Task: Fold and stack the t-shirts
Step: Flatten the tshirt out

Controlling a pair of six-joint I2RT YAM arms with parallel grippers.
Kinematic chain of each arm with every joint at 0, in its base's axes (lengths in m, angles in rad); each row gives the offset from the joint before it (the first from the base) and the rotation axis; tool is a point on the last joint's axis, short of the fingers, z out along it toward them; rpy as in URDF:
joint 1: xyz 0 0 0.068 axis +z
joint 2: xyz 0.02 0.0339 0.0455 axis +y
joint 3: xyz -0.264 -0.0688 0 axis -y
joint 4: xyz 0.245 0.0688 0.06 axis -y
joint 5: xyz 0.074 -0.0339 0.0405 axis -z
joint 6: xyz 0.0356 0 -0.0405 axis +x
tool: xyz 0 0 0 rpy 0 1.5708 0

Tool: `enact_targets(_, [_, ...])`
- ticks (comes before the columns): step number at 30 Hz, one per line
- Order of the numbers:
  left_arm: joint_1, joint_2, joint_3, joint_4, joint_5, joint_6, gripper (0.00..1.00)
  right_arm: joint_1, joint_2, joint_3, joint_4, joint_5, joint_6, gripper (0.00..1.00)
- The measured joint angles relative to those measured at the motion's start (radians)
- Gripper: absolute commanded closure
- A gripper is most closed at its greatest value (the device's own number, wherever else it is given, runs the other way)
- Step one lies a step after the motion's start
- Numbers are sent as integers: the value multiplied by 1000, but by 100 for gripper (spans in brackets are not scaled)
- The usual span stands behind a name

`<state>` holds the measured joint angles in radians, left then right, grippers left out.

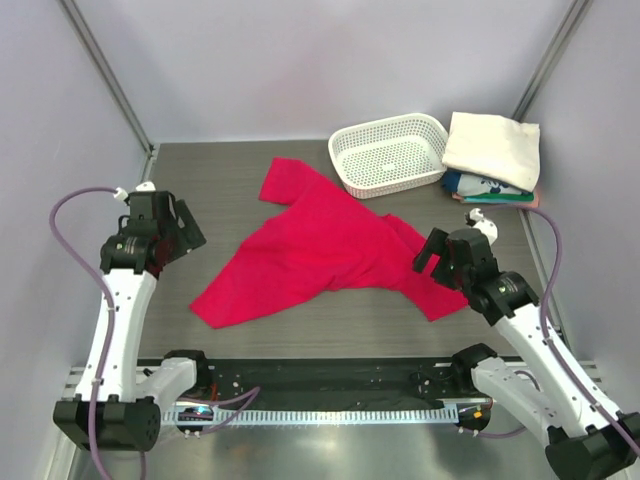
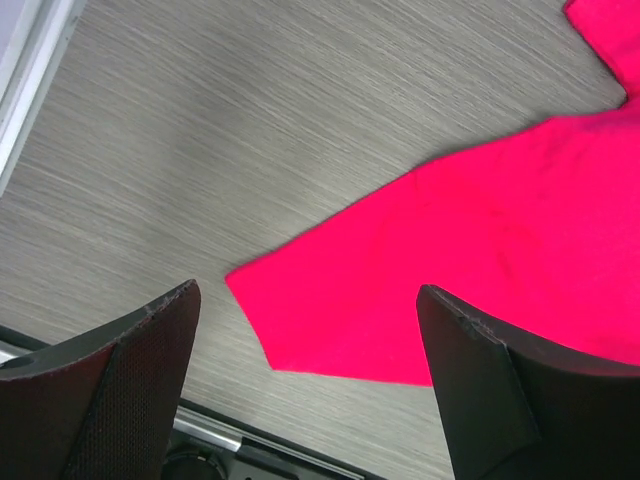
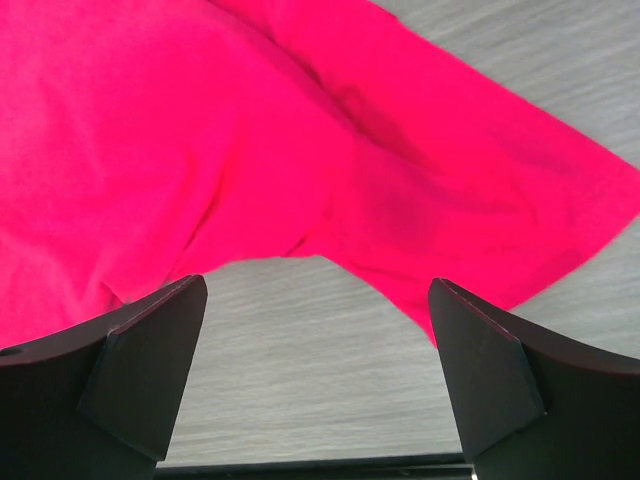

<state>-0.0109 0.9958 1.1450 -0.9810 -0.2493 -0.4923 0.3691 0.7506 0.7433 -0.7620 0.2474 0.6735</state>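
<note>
Red t-shirt (image 1: 330, 250) lies unfolded on the grey woodgrain table (image 1: 200, 170), just in front of the basket (image 1: 390, 155). Folded t-shirts (image 1: 492, 150) sit right of it, seen in the top view only. Left gripper (image 2: 308, 290) and right gripper (image 3: 318, 283) gape wide, empty. Pale walls surround.

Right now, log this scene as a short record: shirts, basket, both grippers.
red t-shirt: unfolded, rumpled, on the table
folded stack: far right corner, cream-white shirt on top
basket: white, empty, left of the stack
left gripper: open, empty, over the shirt's near-left corner
right gripper: open, empty, over the shirt's right edge
</note>
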Motion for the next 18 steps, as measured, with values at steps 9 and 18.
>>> enact_targets(9, [0, 97, -34, 103, 51, -50, 14, 34, 327, 144, 140, -90, -60, 4])
enact_targets(18, [0, 259, -82, 192, 187, -101, 17, 216, 937, 687, 229, -137, -230, 3])
